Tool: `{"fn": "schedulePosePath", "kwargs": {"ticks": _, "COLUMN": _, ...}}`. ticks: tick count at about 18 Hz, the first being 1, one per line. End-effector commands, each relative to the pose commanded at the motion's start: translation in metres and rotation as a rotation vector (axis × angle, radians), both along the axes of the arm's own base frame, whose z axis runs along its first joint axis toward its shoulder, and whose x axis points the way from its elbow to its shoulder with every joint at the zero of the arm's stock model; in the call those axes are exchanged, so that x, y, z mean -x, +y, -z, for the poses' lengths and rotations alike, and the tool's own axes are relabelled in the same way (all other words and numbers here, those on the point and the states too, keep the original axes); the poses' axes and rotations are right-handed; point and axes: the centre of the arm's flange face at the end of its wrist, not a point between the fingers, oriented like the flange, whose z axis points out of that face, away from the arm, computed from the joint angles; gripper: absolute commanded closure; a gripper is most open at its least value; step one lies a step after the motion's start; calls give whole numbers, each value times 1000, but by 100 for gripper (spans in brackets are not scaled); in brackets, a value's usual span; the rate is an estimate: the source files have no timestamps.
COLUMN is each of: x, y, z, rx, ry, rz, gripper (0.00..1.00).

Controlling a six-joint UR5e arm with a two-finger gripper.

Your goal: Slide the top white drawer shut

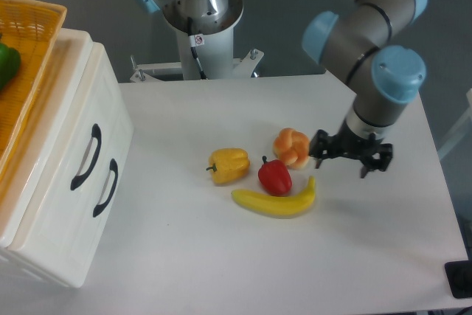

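Observation:
The white cabinet stands at the left edge of the table. The top white drawer (70,134) has a curved black handle (87,156). Its front looks about level with the lower drawer front (81,219), whose own black handle (105,187) sits just below. My gripper (344,167) hangs over the right half of the table, far from the cabinet and just right of the toy foods. Its black fingers (318,158) point down, spread apart, with nothing between them.
An orange wicker basket (29,42) with a green pepper (6,64) sits on the cabinet. On the white table (184,256) lie a yellow pepper (228,165), a red pepper (275,176), a banana (274,203) and an orange knotted bun (292,147). The robot base (199,12) is behind.

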Motion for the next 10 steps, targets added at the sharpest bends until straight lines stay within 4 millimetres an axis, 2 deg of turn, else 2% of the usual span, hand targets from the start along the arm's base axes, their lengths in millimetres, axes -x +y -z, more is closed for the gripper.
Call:
{"fn": "schedulePosePath", "kwargs": {"ticks": 2, "x": 10, "y": -15, "z": 3, "rx": 1, "ry": -1, "rz": 81, "gripper": 0}}
{"fn": "schedulePosePath", "kwargs": {"ticks": 5, "x": 17, "y": -24, "z": -1, "rx": 1, "ry": 12, "rz": 227, "gripper": 0}}
{"fn": "schedulePosePath", "kwargs": {"ticks": 10, "x": 18, "y": -26, "z": 0, "rx": 28, "ry": 15, "rz": 281, "gripper": 0}}
